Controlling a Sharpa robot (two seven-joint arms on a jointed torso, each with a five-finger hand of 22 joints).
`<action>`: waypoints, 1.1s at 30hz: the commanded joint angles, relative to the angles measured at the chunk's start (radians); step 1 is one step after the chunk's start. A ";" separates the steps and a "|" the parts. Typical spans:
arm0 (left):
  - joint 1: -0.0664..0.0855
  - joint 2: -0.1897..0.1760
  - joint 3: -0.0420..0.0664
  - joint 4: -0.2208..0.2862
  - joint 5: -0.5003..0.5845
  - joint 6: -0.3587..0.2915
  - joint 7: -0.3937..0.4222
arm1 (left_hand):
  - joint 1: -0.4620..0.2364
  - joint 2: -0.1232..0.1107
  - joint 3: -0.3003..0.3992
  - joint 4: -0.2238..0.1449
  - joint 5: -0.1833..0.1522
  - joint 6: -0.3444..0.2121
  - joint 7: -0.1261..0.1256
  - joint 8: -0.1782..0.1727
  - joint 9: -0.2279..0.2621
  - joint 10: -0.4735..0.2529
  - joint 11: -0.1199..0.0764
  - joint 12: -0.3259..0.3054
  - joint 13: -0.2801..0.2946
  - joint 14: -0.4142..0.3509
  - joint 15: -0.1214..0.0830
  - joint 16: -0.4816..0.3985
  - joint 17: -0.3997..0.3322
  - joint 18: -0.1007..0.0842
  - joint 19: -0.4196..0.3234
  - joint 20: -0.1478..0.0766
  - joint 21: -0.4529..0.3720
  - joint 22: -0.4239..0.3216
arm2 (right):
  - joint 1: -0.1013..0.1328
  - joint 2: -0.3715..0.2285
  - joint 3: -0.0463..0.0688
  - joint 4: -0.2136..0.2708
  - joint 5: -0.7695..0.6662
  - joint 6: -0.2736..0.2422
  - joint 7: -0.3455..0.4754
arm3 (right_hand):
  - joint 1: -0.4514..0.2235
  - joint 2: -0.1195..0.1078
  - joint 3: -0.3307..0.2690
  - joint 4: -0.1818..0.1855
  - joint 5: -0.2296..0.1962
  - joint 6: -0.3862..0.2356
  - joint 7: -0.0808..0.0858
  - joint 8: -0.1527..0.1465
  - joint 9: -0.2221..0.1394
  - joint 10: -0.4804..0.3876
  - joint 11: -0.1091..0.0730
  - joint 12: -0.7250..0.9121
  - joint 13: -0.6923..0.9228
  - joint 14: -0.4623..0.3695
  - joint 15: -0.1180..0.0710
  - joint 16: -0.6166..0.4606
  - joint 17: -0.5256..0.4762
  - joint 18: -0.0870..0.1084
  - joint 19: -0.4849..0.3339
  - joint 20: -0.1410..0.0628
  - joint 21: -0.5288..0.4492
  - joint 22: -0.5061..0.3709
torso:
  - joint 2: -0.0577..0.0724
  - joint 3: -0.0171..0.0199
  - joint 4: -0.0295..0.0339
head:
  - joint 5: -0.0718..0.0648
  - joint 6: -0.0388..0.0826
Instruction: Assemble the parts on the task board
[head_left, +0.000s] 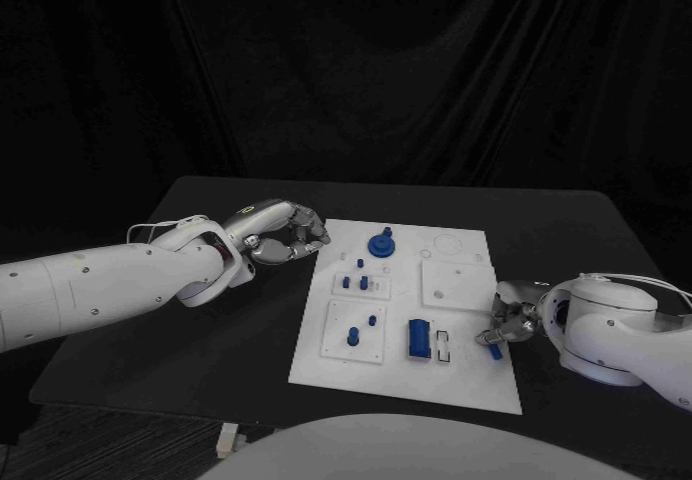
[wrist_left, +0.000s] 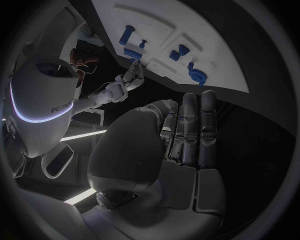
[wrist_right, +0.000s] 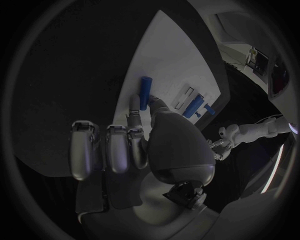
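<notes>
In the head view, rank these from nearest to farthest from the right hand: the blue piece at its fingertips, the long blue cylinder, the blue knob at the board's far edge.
1. Blue piece, at the right hand's fingertips, board's right edge.
2. Long blue cylinder, toward the board's middle.
3. Blue knob, far edge, by the left hand.

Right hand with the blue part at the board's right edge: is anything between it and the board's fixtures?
Nothing visible blocks it. The right hand holds a blue peg at the right edge of the task board. The nearest things are the blue cylinder and the slotted piece, lying inboard. The left hand hangs off the board's far left corner.
</notes>
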 joint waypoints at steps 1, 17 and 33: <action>-0.001 0.002 0.001 0.002 0.004 -0.001 0.014 | 0.000 0.010 0.007 -0.002 0.005 0.000 0.002 0.005 0.001 0.009 0.002 -0.002 -0.001 0.001 0.006 -0.003 -0.002 0.008 -0.006 0.002 0.007 0.036 | -0.018 0.000 -0.013 -0.002 0.027 -0.013 -0.021 | 0.025 0.011 0.049 -0.057 0.027 -0.001 -0.007 0.003 -0.237 0.106 -0.006 0.002 0.263 0.059 -0.005 -0.007 0.027 0.003 0.053 0.001 -0.005 0.227 | 0.000 0.0000 0.0004 | 0.000 0.000; -0.001 0.005 0.001 -0.001 0.004 0.002 0.014 | 0.000 0.010 0.007 -0.002 0.006 0.000 0.003 0.005 0.001 0.010 0.002 -0.002 -0.002 0.001 0.006 -0.003 -0.002 0.008 -0.005 0.002 0.010 0.036 | -0.015 -0.031 -0.013 0.035 0.236 -0.074 -0.018 | -0.002 0.008 0.085 -0.098 0.149 0.001 -0.008 0.009 -0.221 0.106 -0.009 0.002 0.263 0.060 -0.005 -0.007 0.027 0.005 0.051 0.000 -0.013 0.225 | 0.000 0.0004 0.0003 | -0.004 0.000; -0.001 0.007 0.001 -0.002 0.004 0.004 0.013 | 0.000 0.010 0.007 -0.002 0.006 0.000 0.003 0.005 0.001 0.011 0.002 -0.002 -0.002 0.001 0.006 -0.003 -0.002 0.008 -0.006 0.002 0.010 0.036 | -0.004 -0.044 -0.013 0.056 0.468 -0.156 -0.014 | -0.024 0.007 0.090 -0.099 0.159 -0.010 -0.004 0.003 -0.221 0.106 -0.007 0.002 0.263 0.061 -0.003 -0.004 0.031 0.004 0.051 0.001 -0.013 0.225 | 0.000 0.0002 0.0012 | -0.003 0.000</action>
